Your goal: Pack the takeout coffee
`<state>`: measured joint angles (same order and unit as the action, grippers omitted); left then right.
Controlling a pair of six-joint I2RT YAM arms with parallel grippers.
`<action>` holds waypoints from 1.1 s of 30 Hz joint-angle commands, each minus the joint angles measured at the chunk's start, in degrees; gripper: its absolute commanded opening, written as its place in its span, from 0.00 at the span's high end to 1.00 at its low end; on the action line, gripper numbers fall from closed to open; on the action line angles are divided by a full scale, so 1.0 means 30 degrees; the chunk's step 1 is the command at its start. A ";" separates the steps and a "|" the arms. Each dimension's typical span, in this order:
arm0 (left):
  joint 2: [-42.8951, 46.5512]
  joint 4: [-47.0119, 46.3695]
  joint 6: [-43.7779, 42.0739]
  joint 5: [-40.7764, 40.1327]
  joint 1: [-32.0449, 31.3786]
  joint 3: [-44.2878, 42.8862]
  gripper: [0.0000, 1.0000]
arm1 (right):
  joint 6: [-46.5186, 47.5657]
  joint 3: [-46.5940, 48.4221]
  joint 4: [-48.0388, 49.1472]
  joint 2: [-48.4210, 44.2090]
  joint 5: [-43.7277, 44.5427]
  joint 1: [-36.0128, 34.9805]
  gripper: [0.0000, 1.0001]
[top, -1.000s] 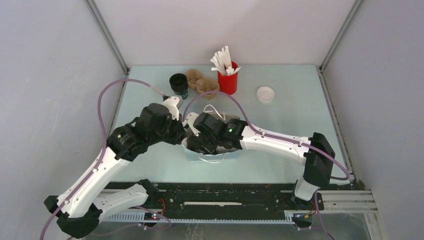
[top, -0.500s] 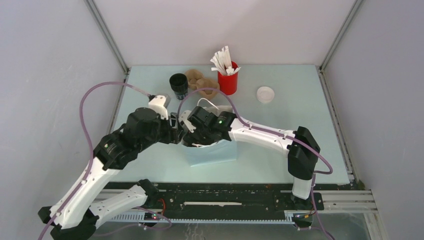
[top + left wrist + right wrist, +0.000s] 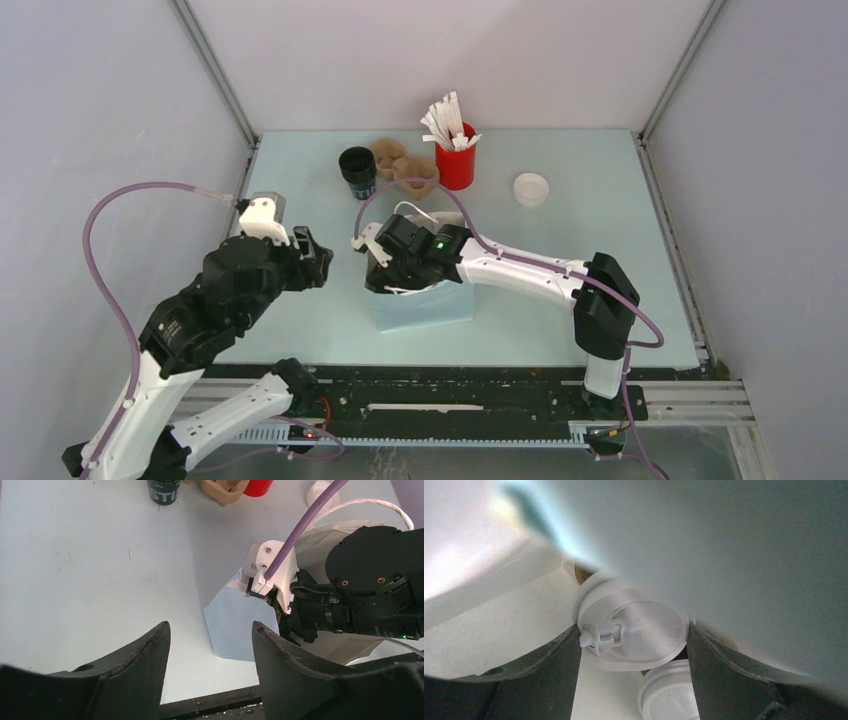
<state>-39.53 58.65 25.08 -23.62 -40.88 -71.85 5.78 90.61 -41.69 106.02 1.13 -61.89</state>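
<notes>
- Pale green table point(image 3: 600, 240) inside a white-walled enclosure, arm bases at its near edge; nothing on the bare surface has shifted since a second ago
- left gripper point(image 3: 210, 630) hangs over the near-left part of the table, its two dark fingers spread apart with nothing between them; a second ago it was closed at the bag's left edge, and it has since opened and swung back to the left, well clear of the bag
- pale blue paper bag point(image 3: 425, 305) stands upright near the middle, white cord handle point(image 3: 420, 212) at its far side; a second ago it sat lower beneath both wrists
- right gripper point(image 3: 631, 640) reaches down into the bag's mouth, placed as it was half a second ago; its fingers press against opposite sides of the takeout coffee point(image 3: 644, 635), whose round white plastic lid fills the gap; a second white-lidded cup point(image 3: 669, 695) sits just beside it in the bag
- far row unchanged: lidless black cup point(image 3: 357, 170), brown pulp cup carrier point(image 3: 400, 165), red holder of white sticks point(image 3: 457, 165), loose white lid disc point(image 3: 531, 188) apart at the right
</notes>
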 commanded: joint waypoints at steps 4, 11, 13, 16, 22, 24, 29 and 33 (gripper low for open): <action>0.0103 0.0586 0.0467 -0.0815 -0.0031 -0.0393 0.35 | -0.0358 -0.1873 -0.1135 0.2325 -0.0934 -0.0420 0.35; 0.0262 0.0635 0.0542 -0.0802 -0.0043 -0.0239 0.35 | -0.0369 -0.3338 -0.0727 0.2697 -0.1459 -0.0545 0.34; 0.0226 0.0608 0.0582 -0.0783 -0.0021 -0.0222 0.35 | -0.0335 -0.3439 -0.0723 0.2492 -0.1438 -0.0552 0.34; 0.0146 0.0554 0.0619 -0.0666 -0.0044 -0.0233 0.36 | -0.0317 -0.2727 -0.1039 0.1863 -0.1414 -0.0405 0.31; -0.0099 0.0361 0.0404 -0.0575 -0.0026 -0.0545 0.36 | -0.0658 0.0469 -0.2662 0.1016 -0.1071 -0.0151 0.15; -0.0298 0.0292 0.0344 -0.0463 -0.0032 -0.0624 0.36 | -0.0808 0.1550 -0.3320 0.0996 -0.0891 -0.0073 0.11; -0.0472 0.0228 0.0310 -0.0126 -0.0026 -0.0674 0.36 | -0.1246 0.2940 -0.4023 0.0355 -0.0789 -0.0025 0.00; -0.0447 0.0146 0.0366 0.0011 -0.0010 -0.0577 0.36 | -0.1707 0.3215 -0.4231 -0.0354 -0.0726 -0.0025 0.00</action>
<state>-40.88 60.75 25.96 -24.21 -40.88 -71.85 3.03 97.91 -50.54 108.05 -0.54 -61.95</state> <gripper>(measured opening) 0.644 0.993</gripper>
